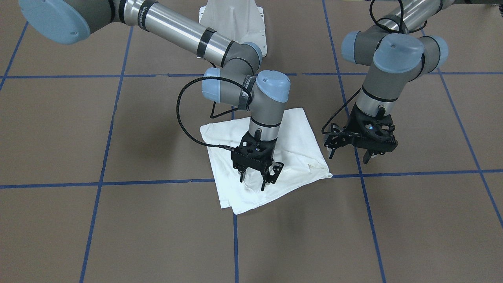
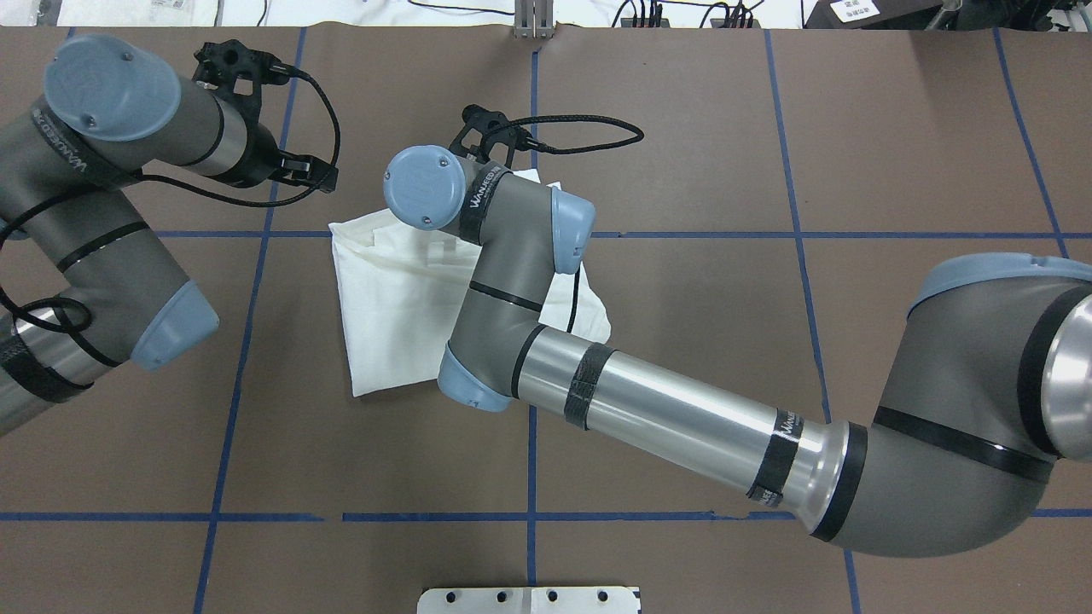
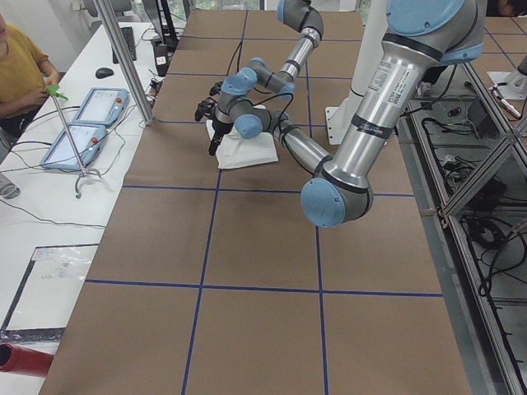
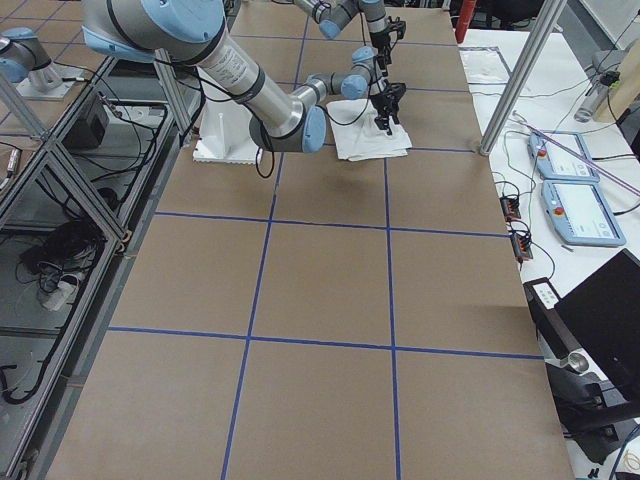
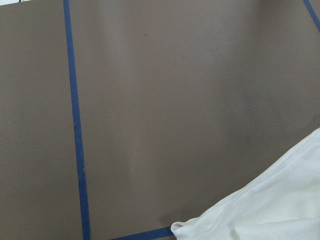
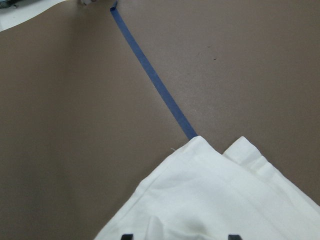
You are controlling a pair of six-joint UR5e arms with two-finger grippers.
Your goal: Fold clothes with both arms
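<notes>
Pedestal base (image 2: 529, 599): white metal, at the table's near edge, on the robot's side.
Table (image 1: 157, 228): brown surface marked into squares by blue tape lines (image 1: 235, 243).
Right arm (image 2: 682, 409): reaches from the near right across the middle tape line, its wrist bent down over the shirt.
Shirt (image 1: 298, 133): white, folded into a rough 4-sided packet with layered edges. It lies flat on the table where 2 tape lines cross, mostly left of the middle line. A few creases show near its left corner.
Right gripper (image 1: 256, 177): points down over the far part of the shirt. Its 2 fingers stand well apart with only cloth below them and grip nothing. The right wrist view shows both fingertips (image 6: 127, 236) at the bottom edge with white fabric between. Whether they touch the cloth cannot be told.
Left gripper (image 1: 349, 154): hangs above bare table just left of the shirt's left corner, clear of the cloth. Its fingers are spread and empty.
Left wrist view: mostly brown table and tape, with 1 corner of the shirt at the lower right.
</notes>
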